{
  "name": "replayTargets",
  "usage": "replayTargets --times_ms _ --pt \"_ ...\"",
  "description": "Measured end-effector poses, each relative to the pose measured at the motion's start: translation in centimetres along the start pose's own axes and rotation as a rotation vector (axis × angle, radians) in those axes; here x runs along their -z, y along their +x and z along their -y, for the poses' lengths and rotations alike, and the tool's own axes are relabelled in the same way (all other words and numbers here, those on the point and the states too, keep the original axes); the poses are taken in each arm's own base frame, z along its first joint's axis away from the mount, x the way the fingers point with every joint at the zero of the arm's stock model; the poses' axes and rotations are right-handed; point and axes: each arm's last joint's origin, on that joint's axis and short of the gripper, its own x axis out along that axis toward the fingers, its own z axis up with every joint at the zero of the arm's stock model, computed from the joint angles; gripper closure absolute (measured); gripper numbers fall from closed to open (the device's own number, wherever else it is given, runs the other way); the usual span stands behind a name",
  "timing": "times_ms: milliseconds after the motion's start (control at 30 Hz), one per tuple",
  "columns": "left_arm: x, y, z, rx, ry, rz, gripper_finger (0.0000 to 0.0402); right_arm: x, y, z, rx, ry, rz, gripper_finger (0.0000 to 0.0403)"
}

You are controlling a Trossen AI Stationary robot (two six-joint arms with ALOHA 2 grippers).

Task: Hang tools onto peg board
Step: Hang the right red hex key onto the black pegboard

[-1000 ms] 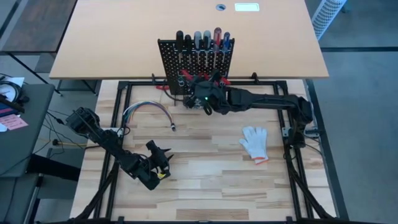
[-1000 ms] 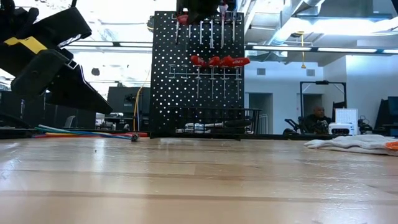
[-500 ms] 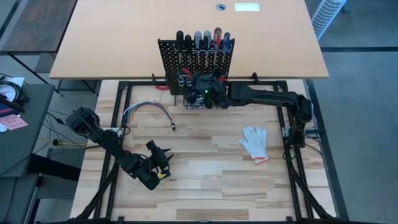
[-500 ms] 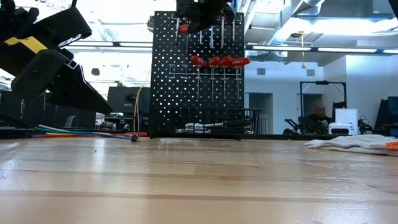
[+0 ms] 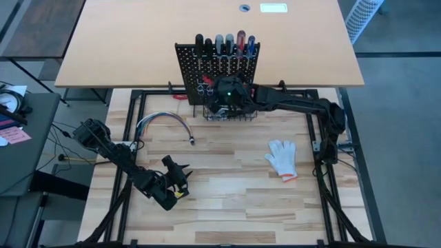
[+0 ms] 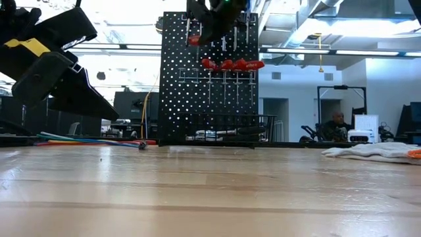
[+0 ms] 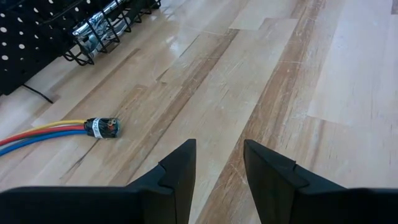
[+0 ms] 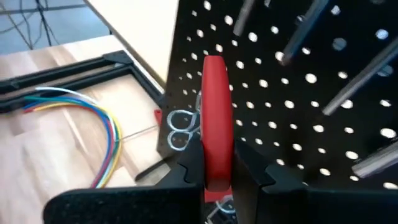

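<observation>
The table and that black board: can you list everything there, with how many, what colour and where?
peg board: one, black, upright at the table's far edge, wire basket at its base.
screwdrivers: six in the top row, black, grey, red and blue handles.
pliers: red handles, hung mid-board; count unclear.
red-handled tool: one, gripped in front of the board.
cable bundle: one, multicoloured, left of the board.
glove: one, white, on the table's right side.
person: one, seated far behind, seen in the low view.
right gripper: at the board, jaws shut on the red-handled tool.
left gripper: near the table's front left, jaws open and empty.
</observation>
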Motion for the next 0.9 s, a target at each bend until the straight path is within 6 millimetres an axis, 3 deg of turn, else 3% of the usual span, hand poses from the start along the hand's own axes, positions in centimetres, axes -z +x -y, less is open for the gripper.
replayTargets --times_ms 500,733,900 --pt "0.0 0.0 0.0 0.001 -0.003 0.001 0.0274 1.9 2.9 -0.7 0.006 -0.054 -0.080 0.0345" --pt "0.0 0.0 0.0 0.001 0.000 0.000 0.0274 1.6 2.4 -1.0 -0.007 -0.078 -0.058 0.0255" --pt "0.0 0.0 0.0 -0.001 0.002 -0.001 0.0274 0.2 1.2 -1.1 -0.018 -0.092 -0.033 0.0190"
